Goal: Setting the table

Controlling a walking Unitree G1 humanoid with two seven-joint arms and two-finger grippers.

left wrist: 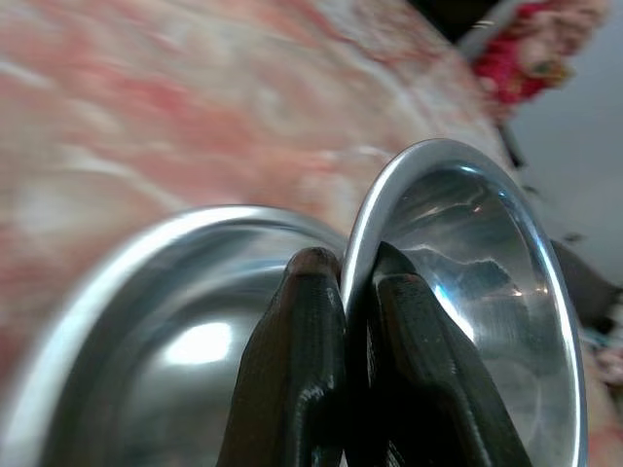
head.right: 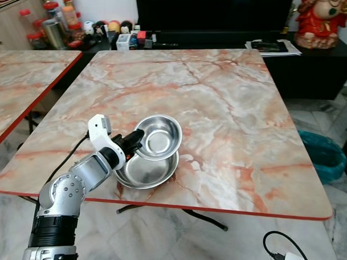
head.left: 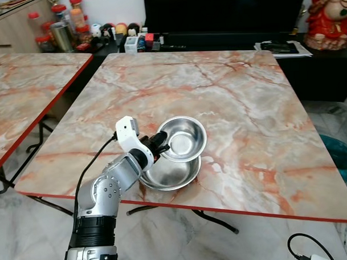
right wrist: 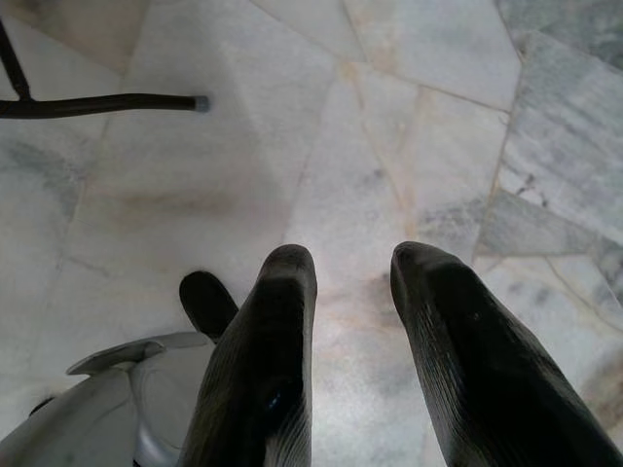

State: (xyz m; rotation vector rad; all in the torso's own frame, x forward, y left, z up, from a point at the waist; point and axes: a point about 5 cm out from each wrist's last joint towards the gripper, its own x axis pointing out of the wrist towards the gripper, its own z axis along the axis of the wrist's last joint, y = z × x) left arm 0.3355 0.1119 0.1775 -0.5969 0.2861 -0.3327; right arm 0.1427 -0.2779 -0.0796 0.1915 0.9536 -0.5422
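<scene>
A: Head views first. What is on the square orange-veined marble table (head.left: 229, 99)?

B: Two round steel bowls at about seven o'clock of its top, near the front red edge. The larger shiny steel bowl (head.left: 169, 174) sits flat; the smaller shiny steel bowl (head.left: 184, 139) is tilted, held up by the left gripper above the larger one at roughly one o'clock of it.

A: And the left gripper (head.left: 164, 144)?

B: It reaches in from eight o'clock of the smaller bowl and meets its near rim.

A: The left wrist view?

B: The black fingers (left wrist: 302, 360) are pressed onto the smaller bowl's rim, one outside the wall, one inside. The larger bowl lies beneath, blurred, so whether the rims touch there is hard to judge.

A: The right wrist view?

B: The right gripper (right wrist: 352, 265) hangs over a grey-white marble floor (right wrist: 419, 117), fingers parted with a clear gap. A black table leg (right wrist: 107, 102) lies at eleven o'clock.
</scene>
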